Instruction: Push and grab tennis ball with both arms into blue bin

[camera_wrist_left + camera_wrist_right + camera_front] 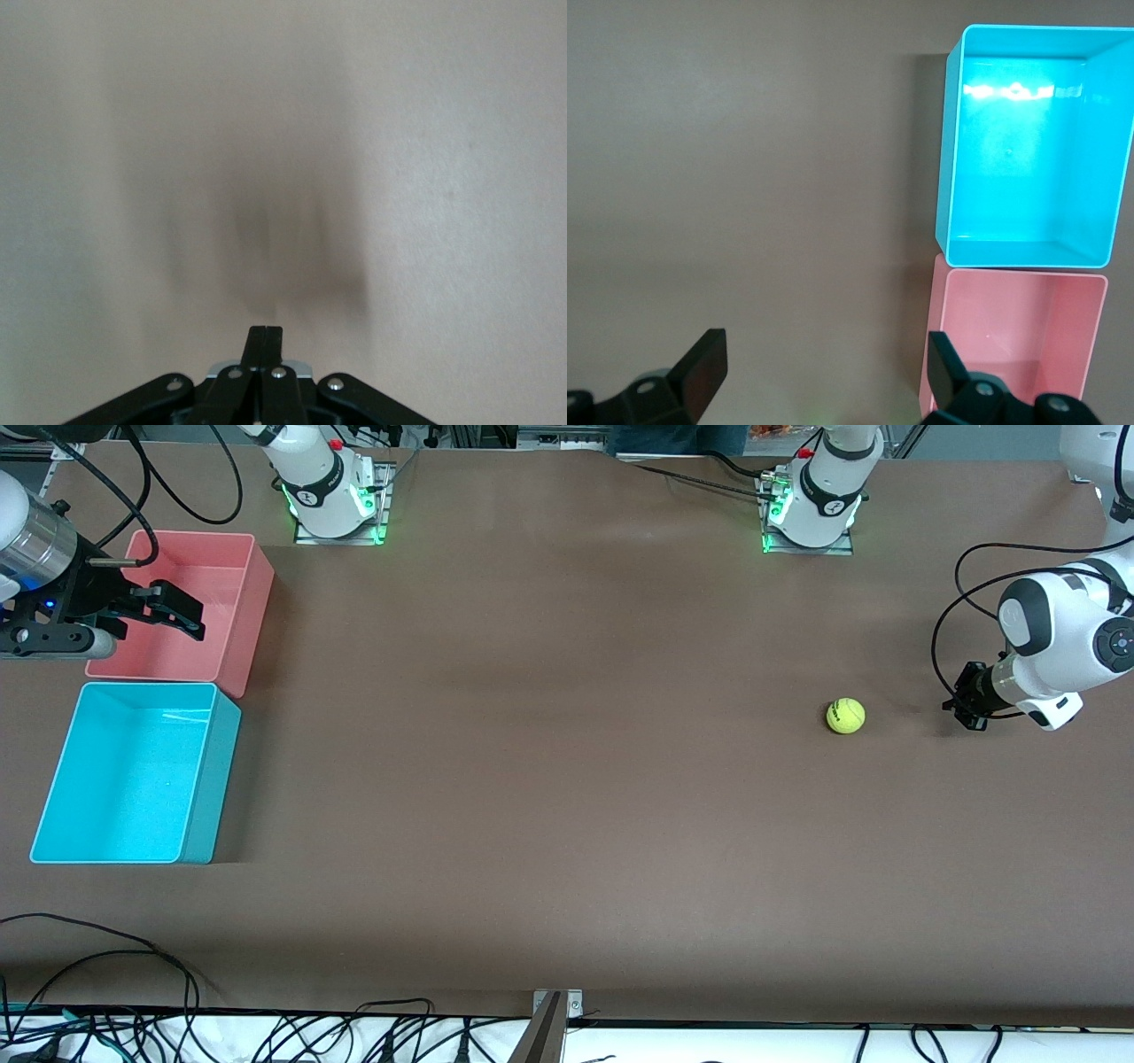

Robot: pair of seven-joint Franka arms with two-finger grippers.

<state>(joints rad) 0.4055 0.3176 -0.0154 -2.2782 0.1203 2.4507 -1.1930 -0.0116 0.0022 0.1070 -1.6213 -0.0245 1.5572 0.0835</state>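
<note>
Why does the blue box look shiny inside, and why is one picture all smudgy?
In the right wrist view, light glares off the blue bin's floor; the front view shows a fainter streak there. The left wrist view is smudgy where a soft dark shadow lies on the table ahead of the shut left gripper.

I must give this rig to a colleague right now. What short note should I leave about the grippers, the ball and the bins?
Left gripper: fingers shut, low at the table beside the tennis ball, toward the left arm's end, apart from it.
Right gripper: fingers open, holding nothing, over the pink bin.
Blue bin: holds nothing, next to the pink bin, nearer the front camera.
Done: nothing yet; the ball lies on the open table.
Left: push the ball toward the bins, grab it, drop it in the blue bin.
</note>
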